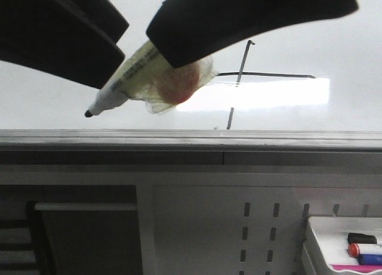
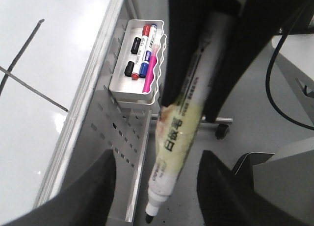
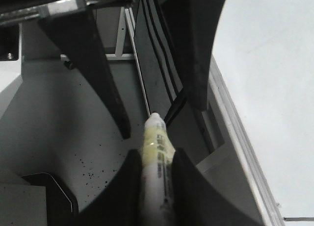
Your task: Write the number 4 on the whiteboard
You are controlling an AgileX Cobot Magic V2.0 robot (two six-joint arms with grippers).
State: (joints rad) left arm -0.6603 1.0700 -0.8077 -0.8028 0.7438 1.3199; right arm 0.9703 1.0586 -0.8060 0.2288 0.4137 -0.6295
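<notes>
The whiteboard (image 1: 54, 102) stands upright with a grey frame edge; it also shows in the left wrist view (image 2: 54, 35) and the right wrist view (image 3: 265, 64). The number 4 (image 1: 262, 75) is drawn on it in thin black strokes, partly washed out by glare; its strokes show in the left wrist view (image 2: 29, 84). My right gripper (image 3: 156, 160) is shut on a white marker pen (image 1: 128, 78) wrapped in yellowish tape. The pen's black tip points down-left, off the strokes. My left gripper (image 2: 157, 187) is open, its fingers wide on either side of the pen (image 2: 181, 123) without touching it.
A perforated grey panel (image 1: 262, 227) hangs below the board's frame. A white tray (image 2: 158, 88) on it holds several spare markers; it also shows at the front view's lower right (image 1: 316, 239). Grey floor and a castor (image 2: 223, 130) lie below.
</notes>
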